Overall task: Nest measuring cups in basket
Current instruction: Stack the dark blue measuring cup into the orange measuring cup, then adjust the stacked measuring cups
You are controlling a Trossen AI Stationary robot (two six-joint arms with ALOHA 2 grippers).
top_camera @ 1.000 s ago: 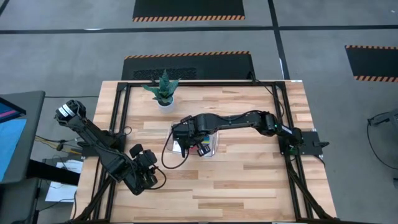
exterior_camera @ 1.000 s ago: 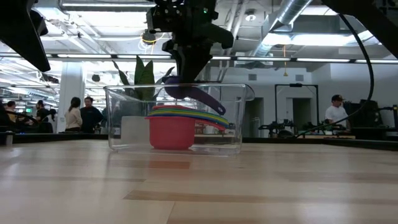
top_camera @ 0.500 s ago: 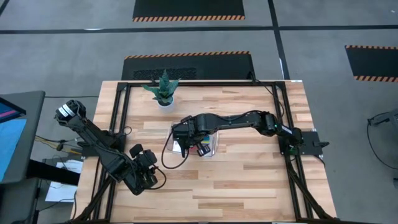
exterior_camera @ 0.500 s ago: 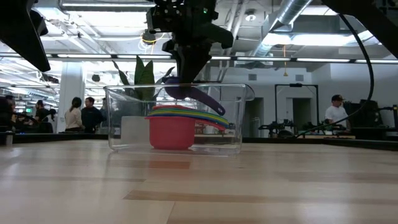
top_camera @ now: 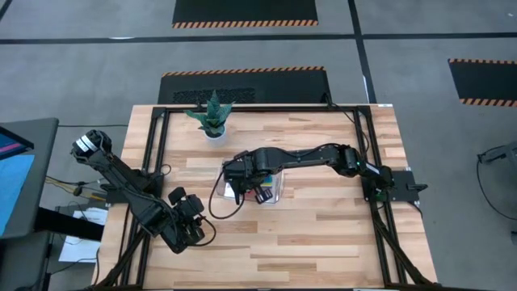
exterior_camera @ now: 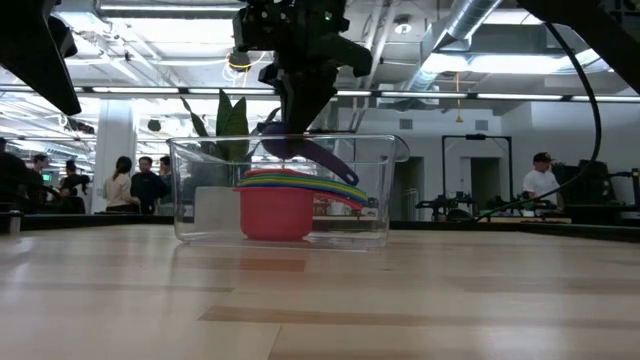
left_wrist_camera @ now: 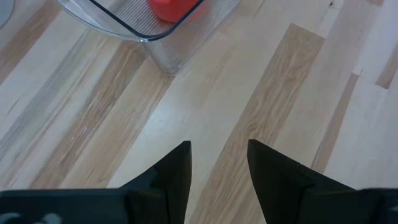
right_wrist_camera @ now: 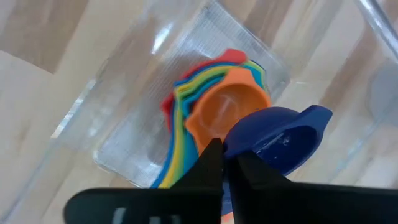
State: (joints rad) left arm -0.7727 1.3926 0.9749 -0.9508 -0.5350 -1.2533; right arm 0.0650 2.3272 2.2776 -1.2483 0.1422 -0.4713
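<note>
Dark blue cup (right_wrist_camera: 280, 140) | right pincer (right_wrist_camera: 225, 163) clamped on it; over basket (exterior_camera: 285, 190)

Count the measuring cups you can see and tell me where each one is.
6 visible: red, green, yellow, light blue and orange nested in the basket, and a dark blue cup held above by the right gripper. More may hide in the stack.

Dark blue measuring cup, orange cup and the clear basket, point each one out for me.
Dark blue measuring cup (right_wrist_camera: 283, 140): right wrist view, on its bowl.
Orange cup (right_wrist_camera: 233, 106): right wrist view, inside its bowl.
Basket (exterior_camera: 200, 190): low view, on its clear front wall.
</note>
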